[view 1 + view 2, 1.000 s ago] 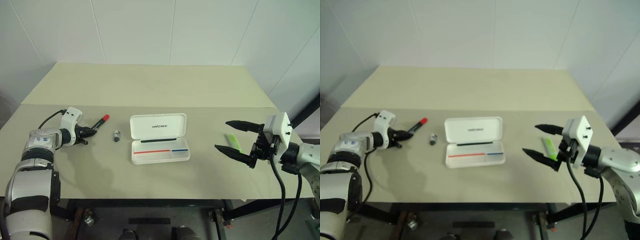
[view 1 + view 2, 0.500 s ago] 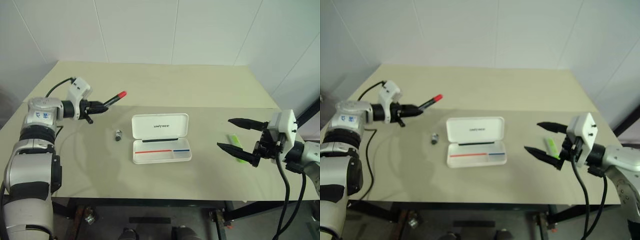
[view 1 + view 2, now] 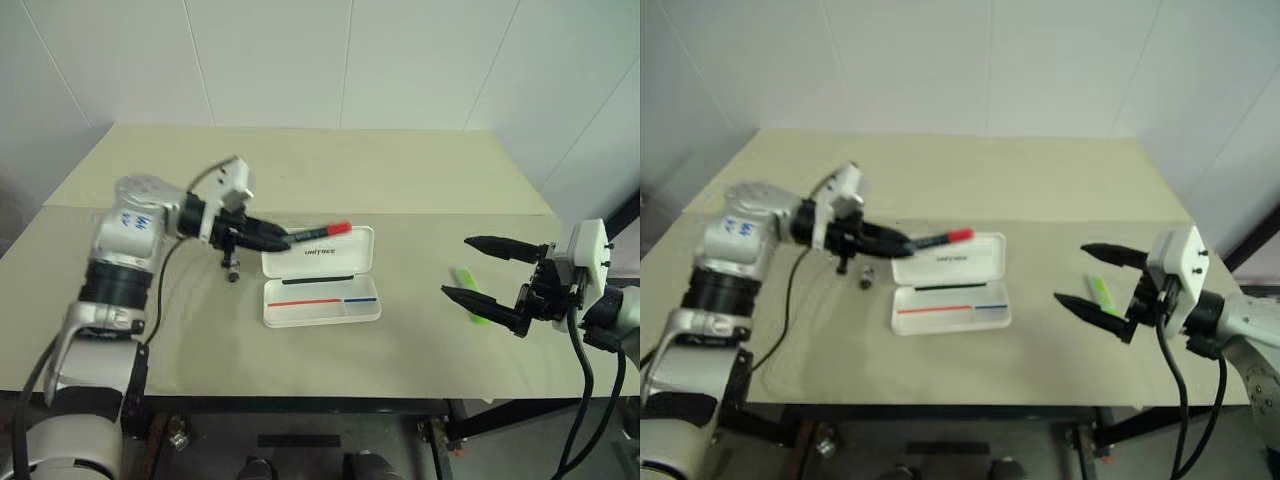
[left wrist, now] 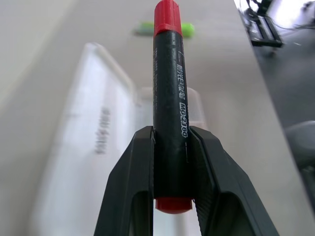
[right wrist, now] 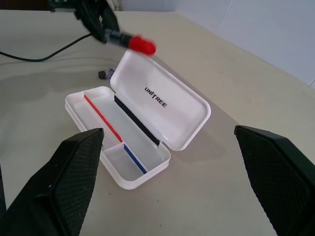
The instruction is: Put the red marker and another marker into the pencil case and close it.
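Red at both ends and dark along the barrel, the red marker (image 4: 170, 103) sits between the two black fingers (image 4: 132, 187) of the left hand (image 3: 262, 235), which is closed narrowly on the lower part of the barrel. The marker points out past the fingertips, and its red tip hangs above the raised lid of the pencil case (image 3: 320, 277). It looks light, stiff and smooth, so I judge that it can slip or turn in the grip if the hold is weak. The hold near the back end leaves most of the length free, which is good for laying it into the long compartment of the case.

The pencil case lies open on the desk (image 3: 300, 170), with the lid tilted back and the tray toward the robot. It is thin white plastic, probably light and easy to push away, so a marker should be set down gently, and for closing, the lid is best pressed near its free edge, away from the hinge.

The other marker (image 3: 467, 291), short and lime green, lies flat on the desk well to the right of the case, just beyond the right hand (image 3: 495, 282). This hand is spread wide and holds nothing. The green marker seems chunky and hard; taking it across its middle would be the most secure.

A small dark cap-like object (image 3: 233, 270) lies on the desk just to the left of the case.
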